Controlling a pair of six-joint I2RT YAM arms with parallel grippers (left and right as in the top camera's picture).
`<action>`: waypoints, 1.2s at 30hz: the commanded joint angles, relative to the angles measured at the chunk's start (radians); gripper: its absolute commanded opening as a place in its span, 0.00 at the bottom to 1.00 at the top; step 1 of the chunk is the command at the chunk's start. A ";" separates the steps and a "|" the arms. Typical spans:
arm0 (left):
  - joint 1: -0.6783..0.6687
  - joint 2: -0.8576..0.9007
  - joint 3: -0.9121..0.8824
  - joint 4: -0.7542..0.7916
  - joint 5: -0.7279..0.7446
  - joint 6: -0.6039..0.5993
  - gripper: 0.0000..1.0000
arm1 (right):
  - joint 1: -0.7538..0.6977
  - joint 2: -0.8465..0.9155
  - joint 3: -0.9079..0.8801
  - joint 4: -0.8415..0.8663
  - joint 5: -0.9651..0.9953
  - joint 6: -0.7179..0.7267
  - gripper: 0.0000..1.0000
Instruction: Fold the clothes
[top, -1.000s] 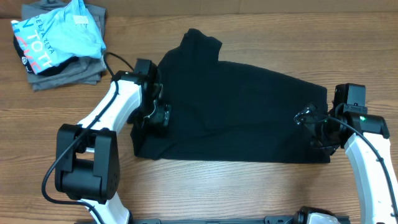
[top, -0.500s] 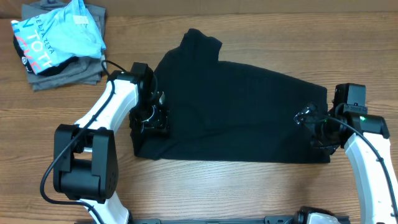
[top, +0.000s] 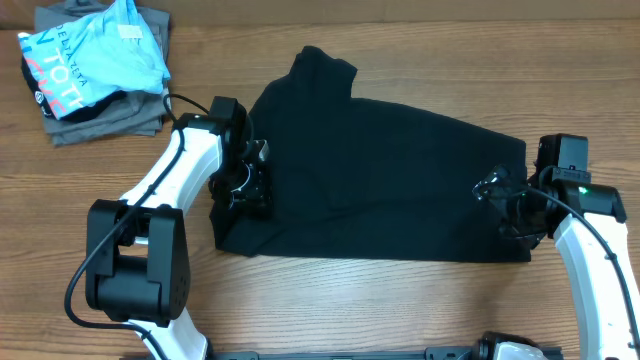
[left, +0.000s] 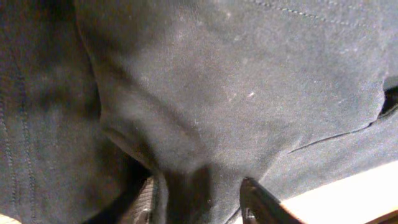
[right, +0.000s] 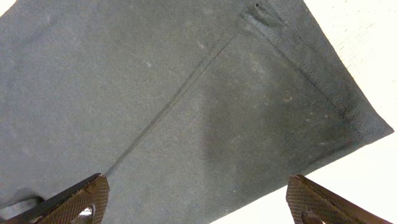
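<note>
black t-shirt (top: 380, 180) lies spread flat across the middle of the tabletop (top: 350, 310), with one sleeve reaching toward the far edge. the left gripper (top: 245, 185) sits on the shirt's left end, and its fingers (left: 261, 199) pinch a raised fold of the black fabric between them. the right gripper (top: 505, 210) hangs over the hemmed corner at the shirt's right end, fingers spread wide and holding nothing.
</note>
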 joint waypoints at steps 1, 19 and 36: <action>0.003 0.013 0.012 0.015 0.012 0.018 0.25 | -0.007 0.002 -0.006 0.000 0.001 -0.008 0.95; 0.070 0.013 0.021 0.167 -0.088 0.017 0.04 | -0.007 0.002 -0.006 0.000 0.029 -0.008 0.95; 0.161 0.013 0.090 0.110 -0.117 -0.003 1.00 | -0.007 0.003 -0.006 0.018 0.026 -0.007 0.95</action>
